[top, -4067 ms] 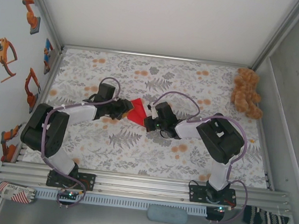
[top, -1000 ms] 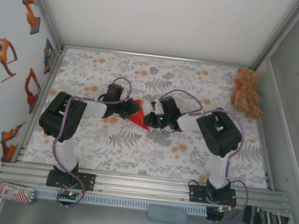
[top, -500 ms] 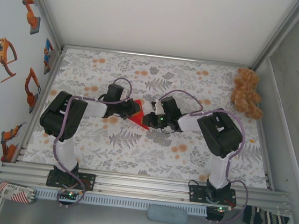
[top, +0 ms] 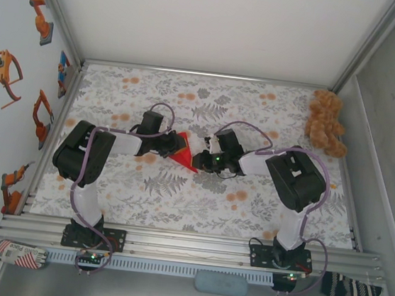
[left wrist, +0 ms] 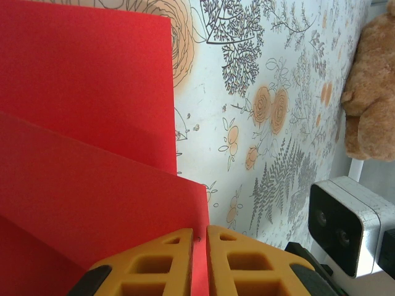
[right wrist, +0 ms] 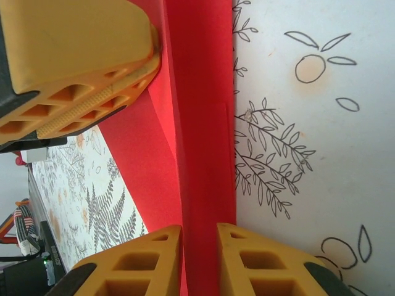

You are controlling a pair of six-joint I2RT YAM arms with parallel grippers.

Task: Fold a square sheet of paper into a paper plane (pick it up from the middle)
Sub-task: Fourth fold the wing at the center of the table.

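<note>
Mid-table on the floral cloth (top: 189, 97), the left gripper (left wrist: 199, 234) is at one edge of the partly folded red sheet of paper (top: 184, 158), while the right gripper (right wrist: 199, 229) straddles its folded strip, jaws slightly parted and not pinching

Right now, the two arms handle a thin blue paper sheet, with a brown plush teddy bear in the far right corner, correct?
Only the colour is wrong: the thin paper sheet is bright red, as the top external view shows. The brown plush teddy bear is placed as you say.
</note>
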